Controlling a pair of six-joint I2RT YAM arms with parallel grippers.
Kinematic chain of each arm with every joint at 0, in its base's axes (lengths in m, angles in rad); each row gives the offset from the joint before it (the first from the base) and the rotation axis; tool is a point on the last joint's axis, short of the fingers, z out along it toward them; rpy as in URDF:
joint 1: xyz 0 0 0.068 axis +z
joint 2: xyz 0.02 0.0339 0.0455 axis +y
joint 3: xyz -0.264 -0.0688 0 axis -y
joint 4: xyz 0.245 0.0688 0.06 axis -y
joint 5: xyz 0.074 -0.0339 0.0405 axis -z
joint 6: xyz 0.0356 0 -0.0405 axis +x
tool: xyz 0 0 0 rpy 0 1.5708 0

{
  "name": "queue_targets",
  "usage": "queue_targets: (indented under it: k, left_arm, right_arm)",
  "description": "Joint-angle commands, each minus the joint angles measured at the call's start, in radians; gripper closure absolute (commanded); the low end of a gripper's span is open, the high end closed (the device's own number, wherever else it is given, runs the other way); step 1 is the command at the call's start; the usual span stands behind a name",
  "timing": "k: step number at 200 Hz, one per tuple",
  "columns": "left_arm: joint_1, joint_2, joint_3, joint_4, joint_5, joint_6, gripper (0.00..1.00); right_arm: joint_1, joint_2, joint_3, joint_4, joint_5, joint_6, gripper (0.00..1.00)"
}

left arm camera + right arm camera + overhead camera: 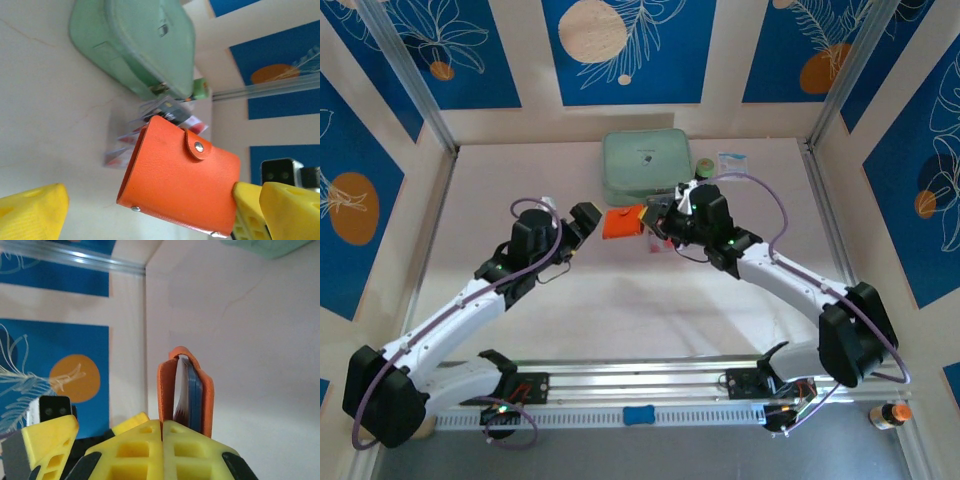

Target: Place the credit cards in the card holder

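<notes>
We find free table (620, 320) on the near side, across the middle. On the far side the mint-green case (648, 165) stands in the way, and between the left gripper (586, 222) and the right gripper (653, 215) the card holder (622, 222) fills the gap.

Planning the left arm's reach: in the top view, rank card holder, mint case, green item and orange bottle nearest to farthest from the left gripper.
1. The card holder, just right of the left gripper.
2. The mint case, beyond, by the back wall.
3. The green item, right of the case.
4. The orange bottle, near right corner.
</notes>
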Motion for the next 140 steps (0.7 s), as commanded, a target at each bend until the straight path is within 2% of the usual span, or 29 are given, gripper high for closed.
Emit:
queue_targets:
  k: [1,44,140]
  left_arm:
    - [0.002,0.018,-0.014,0.152,0.004,-0.117,0.07]
    - [-0.014,0.085,-0.004,0.271,0.028,-0.179,0.16]
    - [-0.046,0.164,0.008,0.347,0.011,-0.237,0.14]
  right_arm:
    - [0.002,-0.036,0.034,0.006,0.096,0.087,1.0]
    - [0.022,-0.046,0.052,0.047,0.156,0.143,1.0]
    - [0.063,-0.034,0.06,0.117,0.168,0.198,1.0]
